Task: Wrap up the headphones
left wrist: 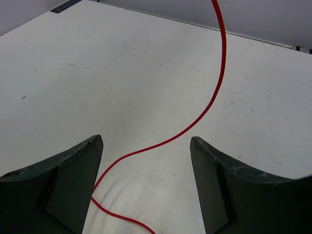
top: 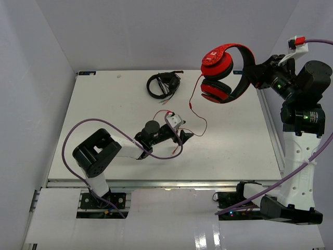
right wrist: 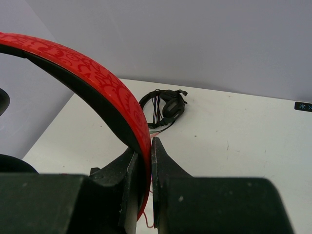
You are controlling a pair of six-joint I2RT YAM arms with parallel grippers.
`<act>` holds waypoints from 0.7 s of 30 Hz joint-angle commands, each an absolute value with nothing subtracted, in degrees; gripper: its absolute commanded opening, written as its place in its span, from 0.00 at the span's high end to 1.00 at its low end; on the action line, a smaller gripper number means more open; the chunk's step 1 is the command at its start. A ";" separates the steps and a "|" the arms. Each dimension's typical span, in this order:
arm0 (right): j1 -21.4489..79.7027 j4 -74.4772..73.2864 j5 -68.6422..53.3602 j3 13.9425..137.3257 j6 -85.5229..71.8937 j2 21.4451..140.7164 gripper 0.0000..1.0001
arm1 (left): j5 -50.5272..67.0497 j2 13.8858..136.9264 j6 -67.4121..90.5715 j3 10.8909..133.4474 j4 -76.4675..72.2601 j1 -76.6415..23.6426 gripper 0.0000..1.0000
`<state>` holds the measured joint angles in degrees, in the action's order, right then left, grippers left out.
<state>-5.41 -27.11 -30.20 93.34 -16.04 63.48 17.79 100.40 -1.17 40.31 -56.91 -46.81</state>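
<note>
Looking top-down: right gripper (top: pixel 254 74) has the headphones (top: pixel 221 73) up in the air at far right, cable (top: pixel 195 117) dangling to the table (top: pixel 104 104) by the left gripper (top: pixel 183 136). Wrist cams? (jo)
Left wrist: fingers (left wrist: pixel 63 170) spread wide, cable lying between them. Right wrist: jaws clamped on the headband (right wrist: pixel 97 83). (mik)

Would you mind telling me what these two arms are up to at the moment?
The right claw is shut on the headband of the red headphones, holding them in the air over the far right of the table. Their red cable hangs down to it, where the left claw sits open with the cable running between its fingers, not gripped. Black headphones lie near the far edge.
</note>
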 commanded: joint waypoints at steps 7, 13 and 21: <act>-5.54 -24.34 -32.45 94.61 -19.00 62.90 0.92 | 40.52 98.65 3.04 37.25 -63.04 -44.31 0.17; -5.54 -24.03 -33.36 95.34 -19.95 63.54 0.92 | 40.64 103.11 0.21 42.33 -57.09 -46.12 0.17; -5.54 -23.78 -33.49 95.26 -20.21 63.84 0.92 | 45.06 107.69 0.28 48.27 -55.07 -48.98 0.18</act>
<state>-5.41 -27.11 -32.18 93.32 -17.58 64.06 40.31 106.40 0.93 45.28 -55.99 -47.33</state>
